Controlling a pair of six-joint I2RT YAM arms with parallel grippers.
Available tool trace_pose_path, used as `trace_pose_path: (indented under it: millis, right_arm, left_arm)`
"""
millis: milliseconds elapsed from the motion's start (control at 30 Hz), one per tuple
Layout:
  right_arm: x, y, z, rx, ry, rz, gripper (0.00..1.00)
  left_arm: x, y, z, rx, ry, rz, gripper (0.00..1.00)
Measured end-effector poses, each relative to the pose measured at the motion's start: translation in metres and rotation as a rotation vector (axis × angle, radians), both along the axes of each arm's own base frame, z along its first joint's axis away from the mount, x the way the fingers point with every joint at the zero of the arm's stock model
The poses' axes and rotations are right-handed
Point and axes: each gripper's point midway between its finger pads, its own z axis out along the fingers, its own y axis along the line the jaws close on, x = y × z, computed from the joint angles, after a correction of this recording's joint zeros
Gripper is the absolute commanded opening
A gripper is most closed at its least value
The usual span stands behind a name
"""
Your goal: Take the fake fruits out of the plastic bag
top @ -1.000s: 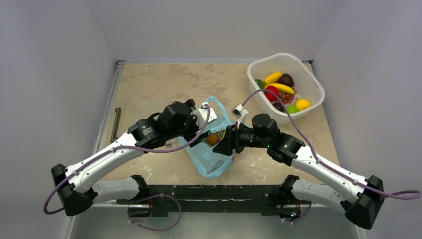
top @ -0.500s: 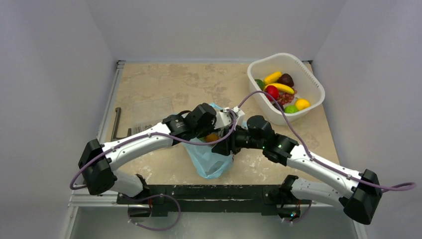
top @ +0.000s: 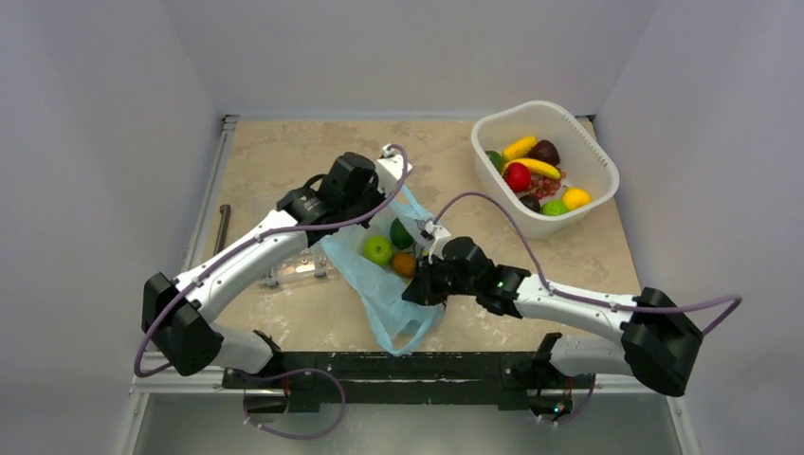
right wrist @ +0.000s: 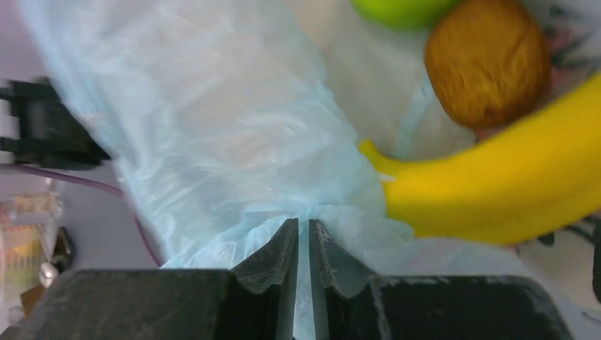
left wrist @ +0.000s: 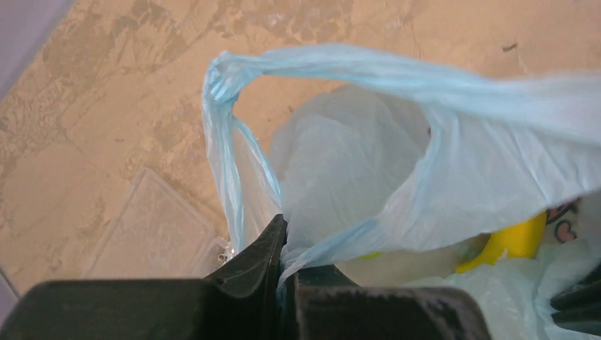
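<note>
Left gripper (left wrist: 282, 265) and right gripper (right wrist: 303, 263) just clamped onto the plastic bag (top: 393, 318) and spread it, so the green apple (top: 377, 249) looks reachable now.

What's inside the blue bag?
Inside the plastic bag you can see a green apple, an orange, a darker green fruit and a yellow banana. Anything deeper under the crumpled plastic is covered.

Left claw (left wrist: 283, 244) pinched tight, right claw (right wrist: 302, 234) slightly open; left arm (top: 242, 258), right arm (top: 569, 301) angled inward.
</note>
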Motion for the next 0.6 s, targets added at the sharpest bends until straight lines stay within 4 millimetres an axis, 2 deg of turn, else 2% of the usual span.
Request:
trace_pose_path:
  millis: [100, 200, 300, 433, 467, 567, 600]
  right_arm:
    - [-0.017, -0.009, -0.043, -0.088, 0.085, 0.009, 0.07]
    - [-0.039, -0.022, -0.067, -0.138, 0.142, 0.021, 0.08]
    - [-0.052, -0.033, -0.075, -0.171, 0.16, 0.023, 0.11]
    - [-0.047, -0.037, -0.064, -0.184, 0.131, -0.01, 0.16]
    - [-0.045, -0.036, -0.059, -0.185, 0.127, -0.013, 0.17]
    - [-0.031, -0.022, -0.033, -0.179, 0.086, -0.02, 0.22]
    - [-0.025, -0.015, -0.02, -0.165, 0.065, -0.021, 0.26]
  left_arm:
    - [0.009, 0.007, 0.021, -0.117, -0.017, 0.055, 0.0]
    - [0.015, 0.011, 0.037, -0.205, -0.039, 0.087, 0.0]
    - [0.016, 0.012, 0.042, -0.268, -0.041, 0.092, 0.0]
    - [0.013, 0.007, 0.031, -0.305, -0.008, 0.082, 0.0]
    - [0.011, 0.005, 0.028, -0.31, 0.004, 0.078, 0.08]
    - [0.006, 0.003, 0.025, -0.318, 0.036, 0.07, 0.41]
    - [0.004, 0.003, 0.025, -0.314, 0.049, 0.071, 0.57]
